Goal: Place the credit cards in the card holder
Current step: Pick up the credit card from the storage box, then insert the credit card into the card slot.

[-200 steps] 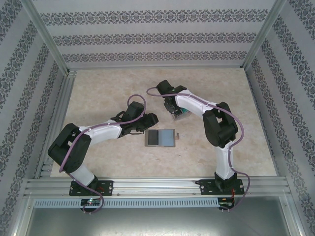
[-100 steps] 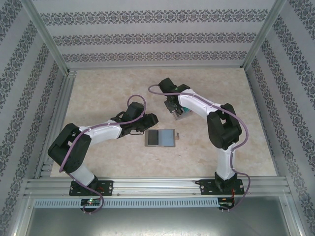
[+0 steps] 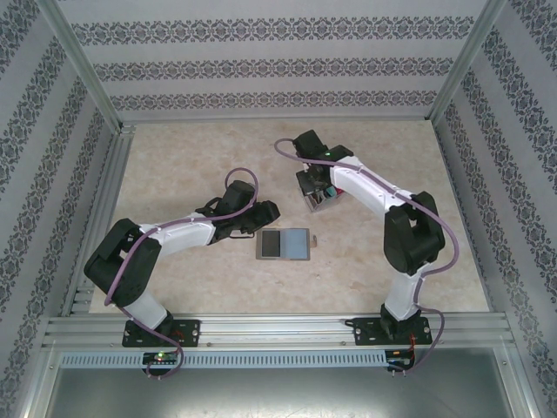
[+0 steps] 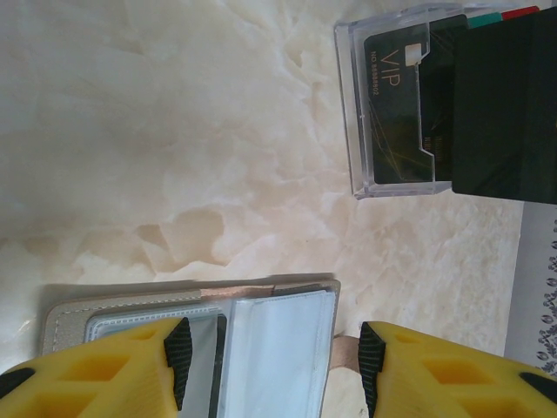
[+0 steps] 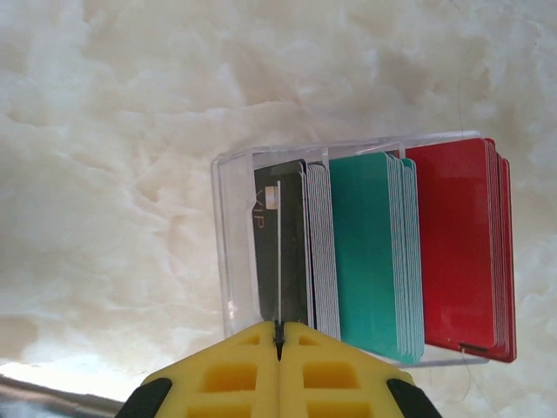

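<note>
Yellow fingers of my right gripper are pressed together on the upper edge of one thin black plastic credit card. The card shows edge-on as a pale line above the black stack, lifted out of a clear acrylic box.

I judge the card light, stiff and glossy, so it may slip between the pads. A pinch at mid-edge, deep enough to bear on both flat faces, should hold it straight. A skewed pull could flex it.

In the same box stand a teal stack of cards and a red stack of cards, upright and close-packed. The box walls rise around them, and the box looks light enough to come up with a card that binds. It rests on the marbled beige table top.

Well apart from it, nearer the arm bases, the flat grey bifold card holder lies open. My left gripper hangs over it, jaws apart, one finger at each side of the lighter panel. I cannot tell whether they touch it. That arm stands beside the likely path from box to holder.
</note>
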Controlling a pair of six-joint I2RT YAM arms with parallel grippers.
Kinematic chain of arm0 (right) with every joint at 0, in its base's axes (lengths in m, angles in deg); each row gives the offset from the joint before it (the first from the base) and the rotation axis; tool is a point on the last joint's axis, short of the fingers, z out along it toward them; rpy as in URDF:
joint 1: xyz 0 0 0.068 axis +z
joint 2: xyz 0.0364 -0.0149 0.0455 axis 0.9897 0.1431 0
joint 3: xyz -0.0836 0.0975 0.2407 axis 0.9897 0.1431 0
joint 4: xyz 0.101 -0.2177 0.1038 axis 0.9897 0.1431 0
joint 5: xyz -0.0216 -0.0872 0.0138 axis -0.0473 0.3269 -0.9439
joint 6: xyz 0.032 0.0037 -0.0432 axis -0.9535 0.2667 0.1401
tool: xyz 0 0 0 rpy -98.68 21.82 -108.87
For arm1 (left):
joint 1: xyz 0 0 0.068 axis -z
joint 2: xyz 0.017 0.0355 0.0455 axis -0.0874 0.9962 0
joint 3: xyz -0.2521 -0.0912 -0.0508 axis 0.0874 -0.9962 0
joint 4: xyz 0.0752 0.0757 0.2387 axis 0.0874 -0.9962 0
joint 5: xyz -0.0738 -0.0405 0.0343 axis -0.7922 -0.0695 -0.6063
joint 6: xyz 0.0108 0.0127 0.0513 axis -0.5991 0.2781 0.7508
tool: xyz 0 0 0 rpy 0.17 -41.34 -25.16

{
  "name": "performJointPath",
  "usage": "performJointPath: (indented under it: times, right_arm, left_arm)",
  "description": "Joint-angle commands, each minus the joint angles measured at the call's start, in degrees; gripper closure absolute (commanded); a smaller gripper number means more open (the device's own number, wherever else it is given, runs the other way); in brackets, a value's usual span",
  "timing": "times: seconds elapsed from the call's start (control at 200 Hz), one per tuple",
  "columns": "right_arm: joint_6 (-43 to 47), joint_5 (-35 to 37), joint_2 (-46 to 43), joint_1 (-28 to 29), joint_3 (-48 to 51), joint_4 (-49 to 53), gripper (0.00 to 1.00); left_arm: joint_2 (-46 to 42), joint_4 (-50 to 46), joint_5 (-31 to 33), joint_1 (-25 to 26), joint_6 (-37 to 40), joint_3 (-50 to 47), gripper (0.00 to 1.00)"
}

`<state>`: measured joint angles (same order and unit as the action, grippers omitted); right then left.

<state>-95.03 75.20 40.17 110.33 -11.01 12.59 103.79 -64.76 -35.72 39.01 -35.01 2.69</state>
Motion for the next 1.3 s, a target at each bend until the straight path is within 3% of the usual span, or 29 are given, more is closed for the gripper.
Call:
performJointPath:
  times: [0.0,0.23,0.44,0.61,0.804,1.049,1.294]
  right_arm:
    - [-3.86,-7.73,-4.78,-1.83,1.77,-1.38,1.00]
    - [-12.48,-22.82,-13.75,-5.59,8.51,-8.49,1.00]
    - [-18.12,-26.52,-19.71,-5.77,13.45,-11.93,1.00]
    - [-22.56,-25.99,-23.44,-5.53,18.12,-13.34,1.00]
    - [-27.66,-24.29,-26.43,-3.66,22.69,-14.42,1.00]
    - [-31.98,-24.65,-24.82,-2.72,23.39,-13.60,1.00]
    - [-34.73,-24.28,-21.69,-1.55,22.34,-12.94,1.00]
  left_arm:
    - [-2.36,0.20,-0.91,-0.69,0.49,-0.22,0.44]
    - [-5.75,2.81,-3.35,-2.64,0.05,-1.41,0.44]
    - [-8.83,3.16,-4.58,-4.37,0.20,-1.72,0.43]
    - [-11.44,4.67,-5.11,-4.85,0.18,-3.88,0.41]
    - [-11.40,8.33,-10.77,-5.89,0.48,-5.60,0.37]
    - [-8.51,17.45,-14.57,-7.22,-1.46,-8.57,0.37]
    - [-7.91,19.61,-17.47,-7.78,-1.14,-7.39,0.36]
